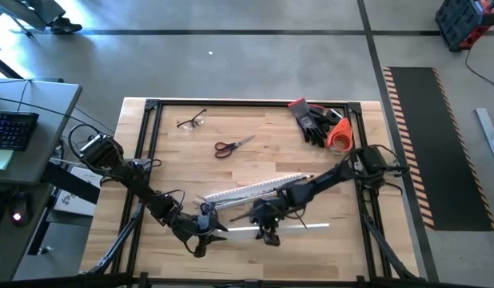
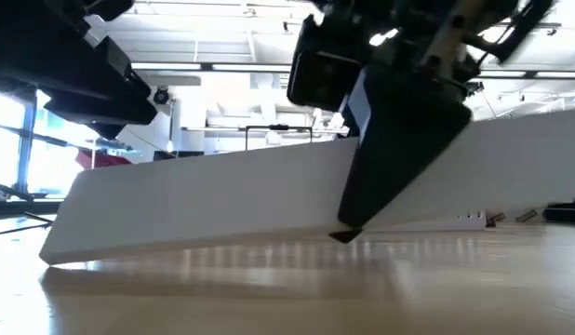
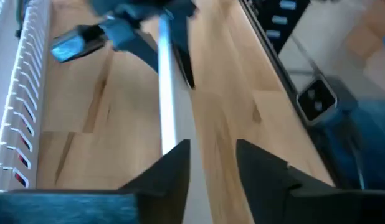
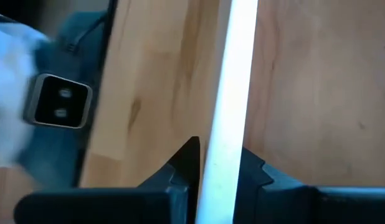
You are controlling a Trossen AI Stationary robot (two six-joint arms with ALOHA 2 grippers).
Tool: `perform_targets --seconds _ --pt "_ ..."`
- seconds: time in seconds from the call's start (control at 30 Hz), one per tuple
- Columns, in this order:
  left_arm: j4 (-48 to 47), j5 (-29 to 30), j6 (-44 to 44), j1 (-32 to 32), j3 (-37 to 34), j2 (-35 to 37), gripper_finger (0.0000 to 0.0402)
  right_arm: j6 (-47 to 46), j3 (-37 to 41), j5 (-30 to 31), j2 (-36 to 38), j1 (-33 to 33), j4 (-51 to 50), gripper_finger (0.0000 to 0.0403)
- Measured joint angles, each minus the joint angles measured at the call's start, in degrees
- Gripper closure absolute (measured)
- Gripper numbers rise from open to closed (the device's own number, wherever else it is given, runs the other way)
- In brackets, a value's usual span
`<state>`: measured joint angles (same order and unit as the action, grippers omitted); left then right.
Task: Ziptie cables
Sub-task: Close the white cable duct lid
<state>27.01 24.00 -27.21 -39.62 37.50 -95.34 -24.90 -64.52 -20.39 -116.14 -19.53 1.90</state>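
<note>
The flat white cover strip [image 1: 311, 226] lies near the table's near edge, in front of the white slotted duct [image 1: 255, 190]. My right gripper [image 1: 268, 234] is shut on the strip, which runs between its fingers in the right wrist view [image 4: 220, 168]. My left gripper [image 1: 209, 232] is open at the strip's left end; in the left wrist view [image 3: 211, 162] the strip runs on between the fingers to the picture's bottom edge. Small red marks [image 3: 18, 165] show inside the duct [image 3: 18, 93]; the cables otherwise stay hidden. I cannot make out the ziptie. My right gripper pinches the cover strip between its two fingers, toward the strip's left part [image 4: 227, 134], coming from above and lying across it. In the low view the strip [image 2: 194, 205] sits tilted, its left end [image 2: 53, 256] on the table. My left gripper: I cannot tell whether its finger [image 3: 177, 162] touches the strip's end.
Red-handled scissors [image 1: 231, 146] and glasses [image 1: 191, 121] lie toward the far edge. Black gloves [image 1: 313, 120] and an orange tape roll [image 1: 340, 138] sit in the far right corner. A black frame [image 1: 147, 152] borders the wooden table.
</note>
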Motion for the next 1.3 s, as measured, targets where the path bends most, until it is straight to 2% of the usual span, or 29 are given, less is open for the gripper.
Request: perform_targets --seconds 0.17,0.3,0.4,0.7,0.8,0.9,0.97,1.1,1.17,1.3 --pt "-0.37 0.12 1.78 -0.26 0.00 -0.30 0.0259 -2.42 0.03 -7.80 -0.88 3.06 -0.11 0.0359" --pt "-0.47 0.12 0.47 -0.31 0.00 -1.90 0.0260 -1.13 -0.02 -7.90 -2.64 2.68 -0.57 0.0345" --pt "-0.26 0.58 0.38 -0.77 0.00 -3.48 0.0266 -2.01 -0.06 -8.25 -3.05 2.19 -0.73 0.0312" --pt "-0.28 2.04 0.77 -1.48 0.15 -4.25 0.0271 -1.40 -1.63 -11.37 -3.23 2.12 -2.66 0.0175" --pt "-0.36 2.07 0.79 -1.44 0.15 -4.25 0.0271 0.52 -3.29 -13.01 -3.30 2.54 -6.20 0.0157" --pt "-0.41 3.30 0.79 -1.44 0.31 -4.14 0.0271 3.37 -6.00 -12.36 -2.70 2.60 -13.85 0.0156" --pt "-1.19 5.73 0.41 -1.44 0.73 -3.43 0.0271 6.91 -8.06 -8.73 -1.58 1.91 -21.45 0.0159" --pt "-7.18 10.83 -1.20 0.59 2.50 0.71 0.0271 13.22 -10.62 4.57 1.77 -0.42 -32.67 0.0171" --pt "-11.32 11.57 -1.23 2.68 2.67 3.07 0.0271 15.91 -10.77 12.99 3.82 -1.43 -32.37 0.0176" --pt "-19.07 9.03 0.36 7.53 2.71 6.40 0.0269 20.43 -9.46 30.57 5.19 -1.90 -28.52 0.0185"
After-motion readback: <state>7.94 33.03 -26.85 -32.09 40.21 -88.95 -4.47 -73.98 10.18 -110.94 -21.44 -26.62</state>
